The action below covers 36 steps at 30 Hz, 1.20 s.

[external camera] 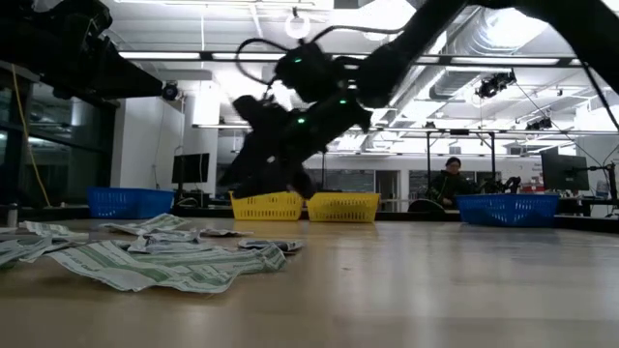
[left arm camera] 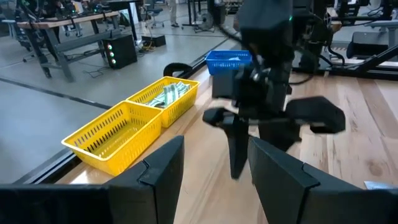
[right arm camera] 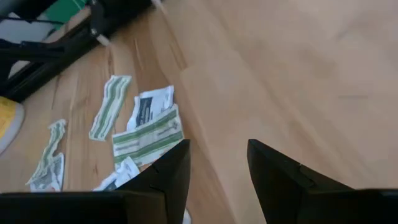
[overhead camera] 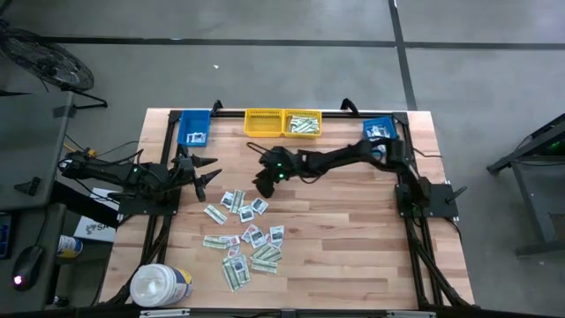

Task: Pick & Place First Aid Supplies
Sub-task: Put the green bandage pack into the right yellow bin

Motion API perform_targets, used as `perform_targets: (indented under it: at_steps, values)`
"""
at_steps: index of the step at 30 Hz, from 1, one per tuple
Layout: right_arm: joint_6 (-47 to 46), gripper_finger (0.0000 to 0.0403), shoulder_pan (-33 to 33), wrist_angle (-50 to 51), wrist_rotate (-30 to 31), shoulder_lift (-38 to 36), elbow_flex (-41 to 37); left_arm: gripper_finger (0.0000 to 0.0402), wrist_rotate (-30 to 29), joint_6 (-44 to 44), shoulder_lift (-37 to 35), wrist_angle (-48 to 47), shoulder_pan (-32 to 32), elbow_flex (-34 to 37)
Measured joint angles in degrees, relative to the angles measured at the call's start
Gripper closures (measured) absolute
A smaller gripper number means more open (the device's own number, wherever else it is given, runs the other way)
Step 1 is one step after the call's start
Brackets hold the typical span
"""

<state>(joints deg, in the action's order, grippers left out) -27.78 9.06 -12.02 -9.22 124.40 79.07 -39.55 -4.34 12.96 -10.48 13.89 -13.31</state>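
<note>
High view, left to right: white round tub (overhead camera: 161, 284) at the near-left corner of the table (overhead camera: 353, 256); left gripper (overhead camera: 205, 173) resting over the left side of the table, fingers spread with nothing between them, just short of the left blue bin (overhead camera: 194, 126). The first aid supplies (overhead camera: 245, 237) lie loose in a scatter on the wood in front of and to the right of that gripper, green-striped strips mixed with squarish white packets. The right gripper (overhead camera: 263, 185) hangs just beyond the far edge of the scatter, its arm stretching back across the table to the right. Along the far edge sit two yellow bins; the right-hand yellow bin (overhead camera: 302, 123) already holds several strips, and the right blue bin (overhead camera: 378, 130) holds some white packets. The low view adds that the right gripper (external camera: 253, 174) is clear of the tabletop, and shows a person (external camera: 451, 182) seated in the room behind. The right wrist view shows its fingers (right arm camera: 277, 171) apart and empty above bare wood, packets beside them. The left wrist view looks past the left fingers (left arm camera: 163, 171) at the other arm's gripper; the nearer yellow bin (left arm camera: 118, 134) can be seen to be empty from there.
</note>
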Motion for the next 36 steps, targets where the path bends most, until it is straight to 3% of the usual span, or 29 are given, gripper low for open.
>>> perform_targets:
  at_steps: [6,12,36]
  values:
    - [-2.7,0.0251,-1.0,8.2,-3.7,6.6,10.9,0.0225,0.0,0.0,0.0,-0.1,0.0,0.0]
    - [-3.7,0.0251,-2.3,13.0,-4.6,9.4,16.8,0.0225,0.0,0.0,0.0,-0.4,0.0,0.0]
    - [-7.0,0.0251,-2.3,11.1,-5.6,11.3,15.7,0.0225,0.1,0.0,0.0,-0.3,0.0,0.0]
